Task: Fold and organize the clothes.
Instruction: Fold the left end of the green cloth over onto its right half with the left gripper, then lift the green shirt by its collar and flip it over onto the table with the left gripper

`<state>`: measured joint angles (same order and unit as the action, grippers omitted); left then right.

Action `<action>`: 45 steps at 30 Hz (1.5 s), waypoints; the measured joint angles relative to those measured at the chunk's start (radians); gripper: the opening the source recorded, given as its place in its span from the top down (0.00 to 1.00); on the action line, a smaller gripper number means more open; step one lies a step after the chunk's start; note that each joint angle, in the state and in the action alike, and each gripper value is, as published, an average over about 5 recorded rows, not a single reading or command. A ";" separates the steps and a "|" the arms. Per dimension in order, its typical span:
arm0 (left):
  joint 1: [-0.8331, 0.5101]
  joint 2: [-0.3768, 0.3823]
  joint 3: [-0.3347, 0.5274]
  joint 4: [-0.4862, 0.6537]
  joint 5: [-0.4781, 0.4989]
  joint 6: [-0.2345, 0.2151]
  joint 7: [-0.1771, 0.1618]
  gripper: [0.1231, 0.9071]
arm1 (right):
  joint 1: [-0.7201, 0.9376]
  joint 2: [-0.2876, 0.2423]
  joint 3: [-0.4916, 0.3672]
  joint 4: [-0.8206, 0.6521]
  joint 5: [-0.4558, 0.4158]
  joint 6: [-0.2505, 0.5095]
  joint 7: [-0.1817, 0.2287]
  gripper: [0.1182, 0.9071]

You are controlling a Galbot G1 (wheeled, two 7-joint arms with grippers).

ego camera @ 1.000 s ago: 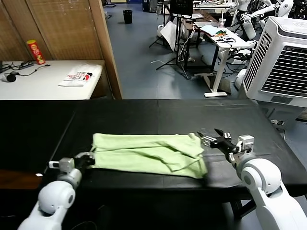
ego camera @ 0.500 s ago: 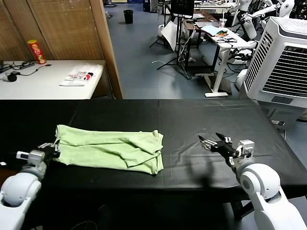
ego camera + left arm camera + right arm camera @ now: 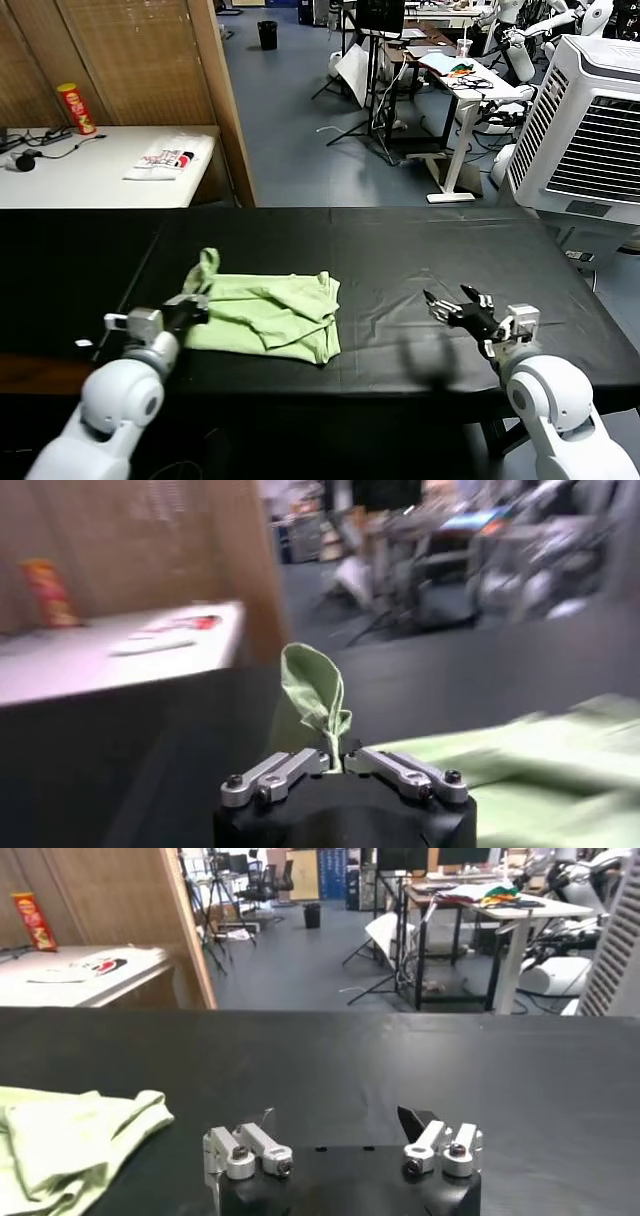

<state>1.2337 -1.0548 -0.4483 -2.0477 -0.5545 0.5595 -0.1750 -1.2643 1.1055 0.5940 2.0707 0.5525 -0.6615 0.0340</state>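
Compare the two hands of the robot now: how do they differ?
The left hand is shut on the green shirt, pinching its edge; the right hand is open and holds nothing. The left hand is at the shirt; the right hand hovers apart from it. Both are above the black table.

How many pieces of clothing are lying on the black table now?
1. A pale green shirt lies bunched on the left part of the black table, its left end pinched in the left gripper. Folds could hide another piece.
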 joint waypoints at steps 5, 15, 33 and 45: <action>-0.034 -0.075 0.080 -0.021 -0.028 0.019 -0.019 0.96 | -0.013 0.008 0.009 0.005 -0.008 0.000 0.000 0.14; -0.054 -0.162 0.176 -0.043 -0.038 0.034 -0.035 0.96 | -0.016 0.016 0.003 0.004 -0.018 0.000 0.000 0.14; -0.057 -0.263 0.231 0.030 -0.002 0.015 -0.044 0.94 | 0.009 0.017 -0.051 -0.025 -0.047 0.008 -0.016 0.14; -0.042 -0.346 0.197 0.017 -0.105 -0.006 -0.040 0.23 | 0.093 0.028 -0.177 -0.080 -0.057 0.040 -0.088 0.14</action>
<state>1.1921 -1.4004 -0.2510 -2.0311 -0.6592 0.5530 -0.2149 -1.1713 1.1333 0.4168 1.9910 0.4950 -0.6218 -0.0536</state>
